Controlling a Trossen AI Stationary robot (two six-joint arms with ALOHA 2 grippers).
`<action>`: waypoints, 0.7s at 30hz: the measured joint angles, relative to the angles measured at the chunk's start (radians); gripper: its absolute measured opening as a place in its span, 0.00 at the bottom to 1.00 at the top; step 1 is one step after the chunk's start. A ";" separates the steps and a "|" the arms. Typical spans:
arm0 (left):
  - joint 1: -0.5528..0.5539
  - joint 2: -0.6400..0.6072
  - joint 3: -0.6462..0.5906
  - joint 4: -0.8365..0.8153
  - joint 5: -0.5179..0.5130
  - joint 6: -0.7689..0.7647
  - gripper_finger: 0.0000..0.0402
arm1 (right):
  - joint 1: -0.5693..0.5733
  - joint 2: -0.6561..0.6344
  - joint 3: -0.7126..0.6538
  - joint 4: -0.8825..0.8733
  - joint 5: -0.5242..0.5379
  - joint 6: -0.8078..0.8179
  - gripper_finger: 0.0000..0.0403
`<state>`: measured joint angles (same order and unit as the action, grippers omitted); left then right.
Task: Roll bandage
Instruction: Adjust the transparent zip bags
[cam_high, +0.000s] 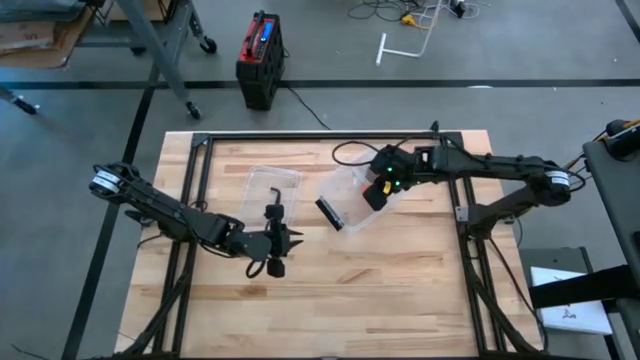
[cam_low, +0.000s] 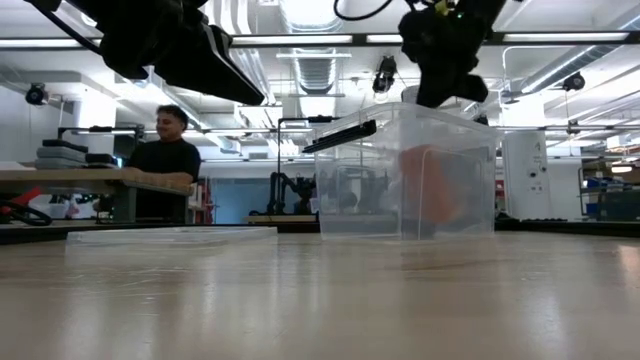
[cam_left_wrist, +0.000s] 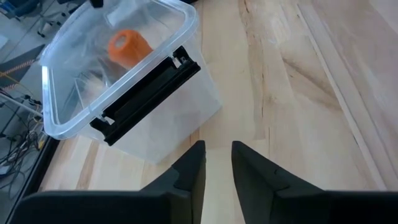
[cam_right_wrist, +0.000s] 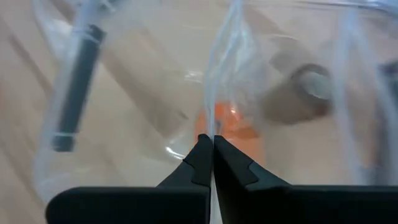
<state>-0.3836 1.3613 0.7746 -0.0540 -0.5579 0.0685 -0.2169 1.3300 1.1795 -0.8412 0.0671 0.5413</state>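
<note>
Looks like it's only at the fetching stage: right gripper, jaws pinched together on a thin clear plastic bag, hovers over the clear bin and must open for the orange bandage roll, while left gripper waits nearby, jaws narrowly apart.

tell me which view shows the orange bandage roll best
The left wrist view: the orange bandage roll lies in plain sight inside the clear bin. The low view shows it only as an orange blur through the bin wall, the right wrist view a sliver past the shut right gripper, and the high view just a small orange patch.
</note>
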 joint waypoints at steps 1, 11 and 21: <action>0.000 0.000 0.000 0.000 0.000 0.000 0.17 | 0.001 0.004 -0.012 0.031 -0.011 0.001 0.00; -0.002 0.000 0.000 -0.005 0.000 -0.001 0.20 | -0.108 0.025 -0.076 -0.056 0.085 -0.013 0.01; -0.002 0.000 0.000 -0.008 0.000 -0.003 0.23 | -0.115 0.012 -0.036 -0.079 0.173 -0.113 0.35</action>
<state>-0.3851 1.3613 0.7746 -0.0616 -0.5579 0.0654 -0.3321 1.3418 1.1432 -0.9197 0.2403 0.4283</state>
